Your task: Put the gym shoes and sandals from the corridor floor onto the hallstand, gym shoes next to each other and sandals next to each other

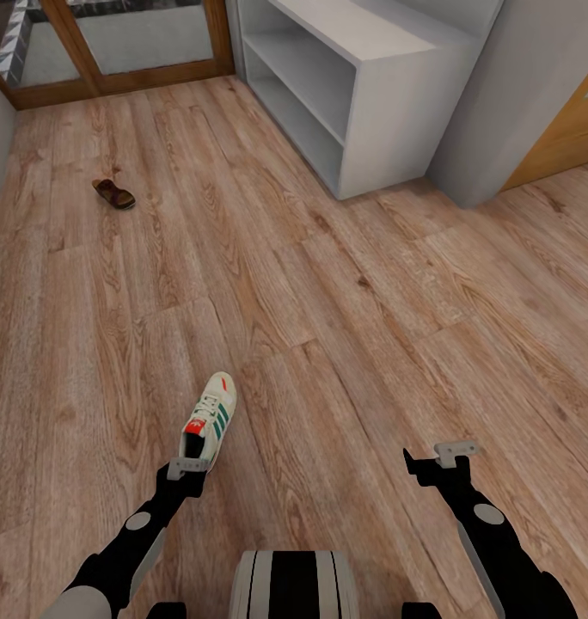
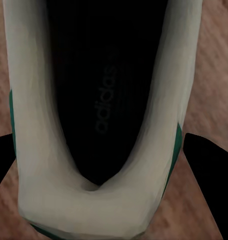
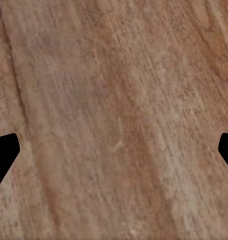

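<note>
No shoe sits on the hallstand (image 1: 363, 94) yet; one gym shoe (image 1: 210, 419) is held off the corridor floor (image 1: 346, 301), left gripper (image 2: 106, 150) closed on its heel; one sandal (image 1: 113, 193) lies far off; right gripper (image 3: 114, 145) hangs open, empty.

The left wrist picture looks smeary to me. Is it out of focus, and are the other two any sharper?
Left wrist view: the gym shoe sits very close, its white rim soft and its insole lettering blurred. Right wrist view: the corridor floor grain is smeared too. Head view: sharpest, with even, flat light, no glare, and only faint shadows under the shoe and the sandal.
</note>
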Robot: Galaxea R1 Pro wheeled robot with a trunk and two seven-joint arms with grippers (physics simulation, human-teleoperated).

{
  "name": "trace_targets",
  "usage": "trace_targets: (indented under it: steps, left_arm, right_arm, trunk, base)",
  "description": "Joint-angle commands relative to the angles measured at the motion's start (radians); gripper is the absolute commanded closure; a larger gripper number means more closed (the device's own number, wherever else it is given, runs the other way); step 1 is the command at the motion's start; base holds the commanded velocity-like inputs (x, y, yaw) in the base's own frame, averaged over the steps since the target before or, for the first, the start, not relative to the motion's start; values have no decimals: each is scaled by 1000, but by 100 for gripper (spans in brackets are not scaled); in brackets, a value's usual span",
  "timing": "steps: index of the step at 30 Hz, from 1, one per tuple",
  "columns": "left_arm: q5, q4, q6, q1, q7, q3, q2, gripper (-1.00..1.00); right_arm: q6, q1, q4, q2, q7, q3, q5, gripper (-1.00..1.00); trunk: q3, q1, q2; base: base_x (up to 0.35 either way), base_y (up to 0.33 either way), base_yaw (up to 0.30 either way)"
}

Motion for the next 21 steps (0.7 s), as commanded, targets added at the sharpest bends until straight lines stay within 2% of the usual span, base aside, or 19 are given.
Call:
trace_targets:
  steps: [1,19,21]
  left_arm:
    - [-3,1,-3,0,-3,1,0,100]
    - [-2,-1,-5,1,-4,-1,0,100]
    - [-2,-1,-5,1,-4,-1,0,100]
  right_arm:
    - [6,0,-2,0,6,-2,5,-100]
    - [6,0,-2,0,6,-1,5,-100]
    - [6,0,-2,0,6,-1,5,-100]
  trunk:
    - [-1,0,0]
    - [-1,0,0]
    - [7,-1,0]
  base:
    - [0,0,0]
    - [0,0,0]
    - [0,0,0]
